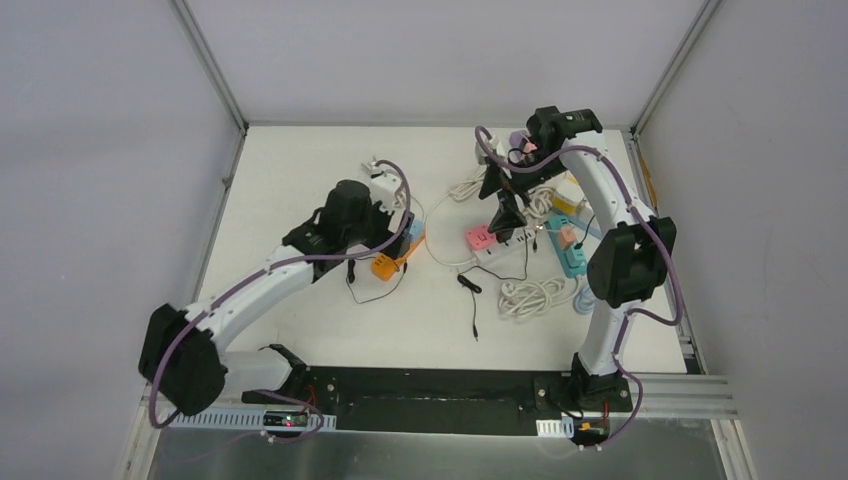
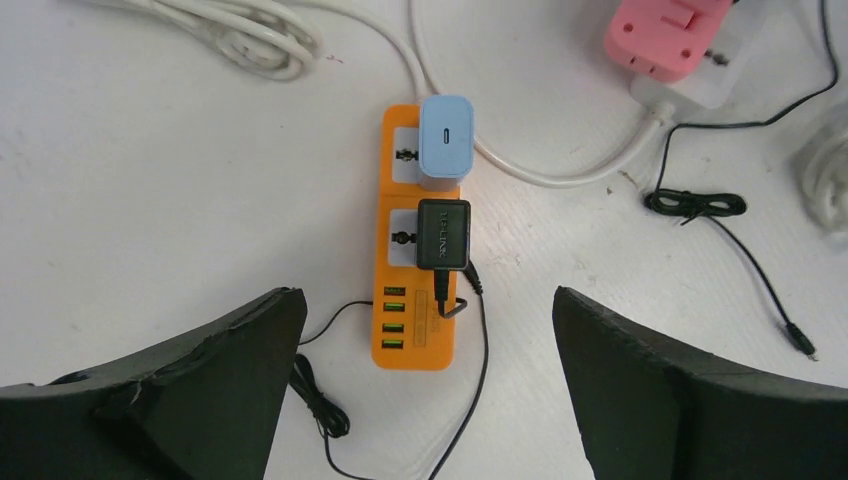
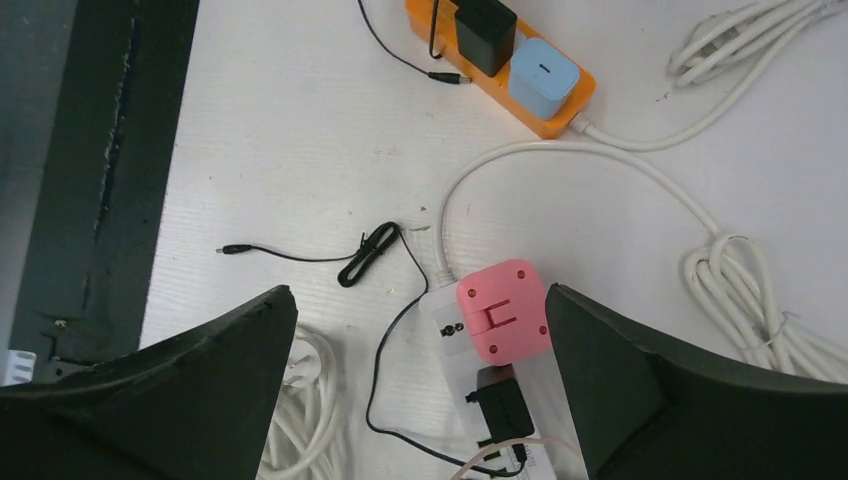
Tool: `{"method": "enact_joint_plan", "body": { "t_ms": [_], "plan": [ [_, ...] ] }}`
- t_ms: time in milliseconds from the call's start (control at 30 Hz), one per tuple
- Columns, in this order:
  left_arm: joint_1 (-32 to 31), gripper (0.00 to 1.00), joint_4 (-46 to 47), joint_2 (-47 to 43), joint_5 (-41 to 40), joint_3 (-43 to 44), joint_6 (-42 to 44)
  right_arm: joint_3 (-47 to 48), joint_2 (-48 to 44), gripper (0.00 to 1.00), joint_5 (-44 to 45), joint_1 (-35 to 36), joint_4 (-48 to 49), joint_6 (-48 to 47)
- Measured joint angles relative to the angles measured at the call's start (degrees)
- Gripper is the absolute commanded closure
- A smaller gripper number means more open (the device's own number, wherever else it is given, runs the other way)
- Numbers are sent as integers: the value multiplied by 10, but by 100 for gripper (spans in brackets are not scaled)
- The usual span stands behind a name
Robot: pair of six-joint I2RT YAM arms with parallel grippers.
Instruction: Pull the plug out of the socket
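An orange power strip (image 2: 418, 330) lies on the white table with a light blue charger (image 2: 445, 140) and a black adapter (image 2: 443, 232) plugged into it. My left gripper (image 2: 425, 300) is open and empty above the strip's USB end, its fingers (image 2: 200, 390) wide apart on either side. A white power strip (image 3: 447, 335) holds a pink plug (image 3: 502, 310) and a black adapter (image 3: 503, 402). My right gripper (image 3: 418, 292) is open and empty above it, with the pink plug next to its right finger (image 3: 660, 390). In the top view the left gripper (image 1: 375, 240) and right gripper (image 1: 505, 215) hover over their strips.
A teal power strip (image 1: 572, 258) with a pink plug lies right of the white strip. Coiled white cables (image 1: 535, 295) lie near the front and another at the back (image 1: 465, 187). A thin black cable (image 1: 468, 285) lies mid-table.
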Motion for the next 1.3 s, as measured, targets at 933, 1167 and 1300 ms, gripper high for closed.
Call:
{"method": "enact_joint_plan", "body": {
  "t_ms": [933,1167,1300],
  "plan": [
    [28,3,203,-276,-4,-253,-153,92,204,3,-23,151,174,-121],
    [42,6,318,-216,38,-320,-150,114,230,5,3,173,206,-132],
    [46,6,376,-203,40,-342,-154,114,243,8,22,179,217,-134]
  ]
}}
